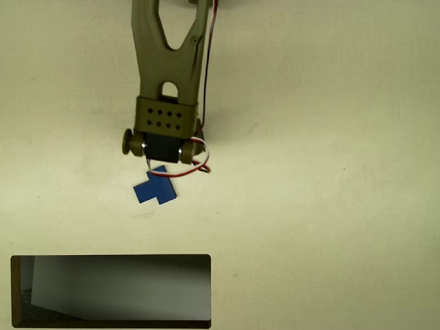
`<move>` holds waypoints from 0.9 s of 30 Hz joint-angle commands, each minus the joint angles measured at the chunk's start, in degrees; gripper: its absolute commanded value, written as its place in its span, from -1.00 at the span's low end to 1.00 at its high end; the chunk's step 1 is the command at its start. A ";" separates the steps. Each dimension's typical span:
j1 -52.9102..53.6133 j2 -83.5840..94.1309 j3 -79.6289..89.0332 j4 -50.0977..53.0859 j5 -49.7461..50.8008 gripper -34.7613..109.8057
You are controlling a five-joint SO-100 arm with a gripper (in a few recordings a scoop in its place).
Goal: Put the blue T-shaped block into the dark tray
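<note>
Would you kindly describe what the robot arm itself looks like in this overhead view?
The arm is olive green, with a forked link narrowing to a boxy bracket pierced by small diamond-shaped holes. A dark motor block sits beneath it, a round knob sticks out on the picture's left, and red and white cables run down its right side, looping near the gripper.
</note>
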 commanded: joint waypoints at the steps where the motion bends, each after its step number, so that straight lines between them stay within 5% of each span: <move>1: 3.08 -4.83 -8.00 0.44 -0.97 -0.52; 27: 6.77 -20.39 -28.12 -14.94 -1.93 -0.52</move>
